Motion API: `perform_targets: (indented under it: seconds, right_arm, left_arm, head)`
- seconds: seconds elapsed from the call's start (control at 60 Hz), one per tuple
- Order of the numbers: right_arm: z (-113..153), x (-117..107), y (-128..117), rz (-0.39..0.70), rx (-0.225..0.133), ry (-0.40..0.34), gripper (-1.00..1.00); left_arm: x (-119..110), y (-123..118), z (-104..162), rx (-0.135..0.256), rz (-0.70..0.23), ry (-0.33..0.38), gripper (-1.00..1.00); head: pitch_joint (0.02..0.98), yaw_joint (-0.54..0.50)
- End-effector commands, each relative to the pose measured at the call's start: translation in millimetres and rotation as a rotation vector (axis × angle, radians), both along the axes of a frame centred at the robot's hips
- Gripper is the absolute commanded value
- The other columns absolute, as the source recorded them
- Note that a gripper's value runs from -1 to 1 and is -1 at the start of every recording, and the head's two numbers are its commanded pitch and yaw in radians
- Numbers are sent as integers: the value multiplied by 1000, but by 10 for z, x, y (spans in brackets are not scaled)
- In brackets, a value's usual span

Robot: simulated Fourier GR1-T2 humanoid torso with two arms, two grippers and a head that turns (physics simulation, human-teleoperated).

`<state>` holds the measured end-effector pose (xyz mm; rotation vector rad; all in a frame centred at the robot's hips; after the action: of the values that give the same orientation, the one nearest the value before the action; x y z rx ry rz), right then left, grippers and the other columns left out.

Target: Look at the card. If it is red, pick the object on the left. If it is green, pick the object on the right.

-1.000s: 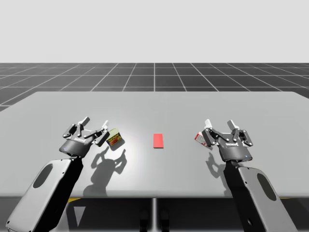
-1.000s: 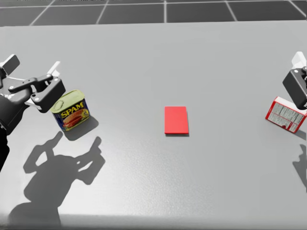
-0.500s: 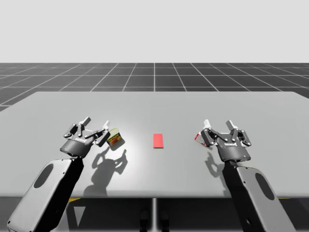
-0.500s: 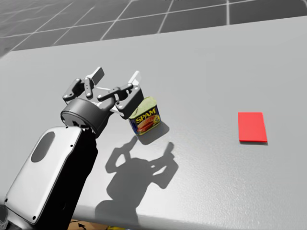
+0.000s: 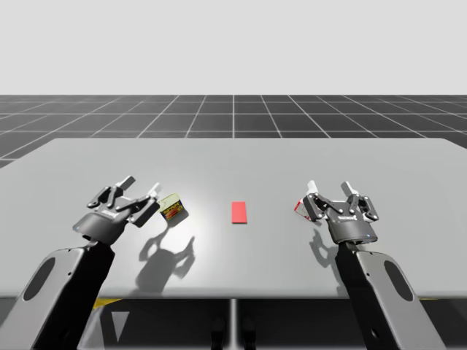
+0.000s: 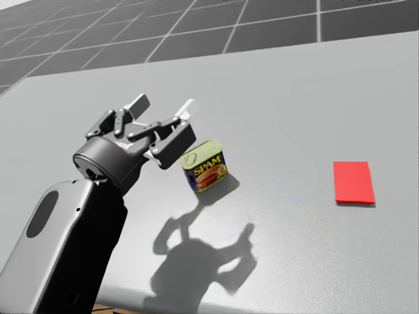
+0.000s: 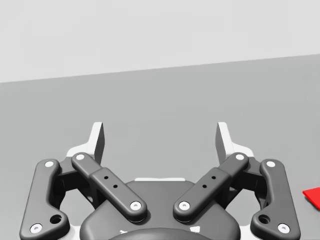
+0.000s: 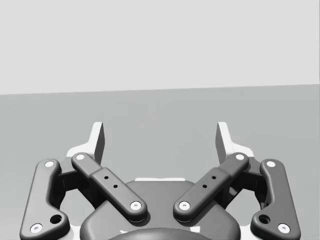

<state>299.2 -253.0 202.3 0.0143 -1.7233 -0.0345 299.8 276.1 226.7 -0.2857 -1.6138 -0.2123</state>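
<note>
The red card [image 5: 239, 212] lies flat at the middle of the table, also seen in the head view [image 6: 353, 182]. To its left stands a yellow and blue tin [image 5: 172, 208] [image 6: 205, 168]. My left gripper [image 5: 141, 185] [image 6: 163, 106] hovers open just left of the tin, with nothing between its fingers [image 7: 160, 137]; a corner of the card [image 7: 312, 196] shows beside it. Right of the card a red and white box [image 5: 300, 208] is partly hidden behind my right gripper [image 5: 332, 187], which is open and empty [image 8: 160, 137].
The grey table [image 5: 233, 157] stretches far behind the objects. Its front edge [image 5: 233, 297] runs close to both my forearms. A dark tiled floor [image 5: 233, 113] lies beyond the table.
My head has turned left, bringing the tin and my left arm into the middle. My left arm has drawn back to the left, slightly away from the tin. The right arm has barely moved.
</note>
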Motion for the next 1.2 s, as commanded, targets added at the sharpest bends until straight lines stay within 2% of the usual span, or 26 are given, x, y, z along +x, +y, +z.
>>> perform_targets:
  seconds: [0.017, 0.033, 0.117, 0.2, 0.433, 0.5, 0.65, 0.817, 1.033, 1.2]
  right_arm:
    - [-5, 1, -3, -1, 0, -2, -1000]
    - [-5, 1, -3, -1, 0, -2, -1000]
    - [-7, 1, -4, -1, 2, -4, -1000]
    - [-7, 1, -4, -1, 2, -4, -1000]
    - [-9, 4, -2, 0, 6, -5, -1000]
    - [-9, 6, 0, 1, 5, -6, -1000]
    - [-6, 8, -2, 1, 7, -9, -1000]
    - [-6, 7, -1, 2, 7, -9, -1000]
    - [-2, 8, -6, 4, 11, -16, -1000]
    - [0, 8, -12, 7, 10, -16, -1000]
  left_arm:
    - [-164, 75, 87, -8, -83, 34, -1000]
    - [-171, 84, 77, -3, -84, 35, -1000]
    - [-182, 199, -44, 77, -106, 41, -1000]
    - [-184, 302, -155, 105, -140, 52, -1000]
    - [-177, 571, -451, 84, -309, 131, -1000]
    - [-148, 597, -506, 90, -310, 147, -1000]
    - [-57, 593, -665, 139, -316, 186, -1000]
    - [44, 534, -795, 170, -319, 212, -1000]
    - [188, 434, -932, 193, -320, 243, -1000]
    - [274, 359, -990, 192, -320, 256, -1000]
  head:
    - [760, 340]
    - [760, 340]
    - [758, 343]
    - [753, 345]
    - [743, 349]
    - [743, 351]
    - [741, 352]
    - [742, 347]
    - [745, 339]
    - [747, 333]
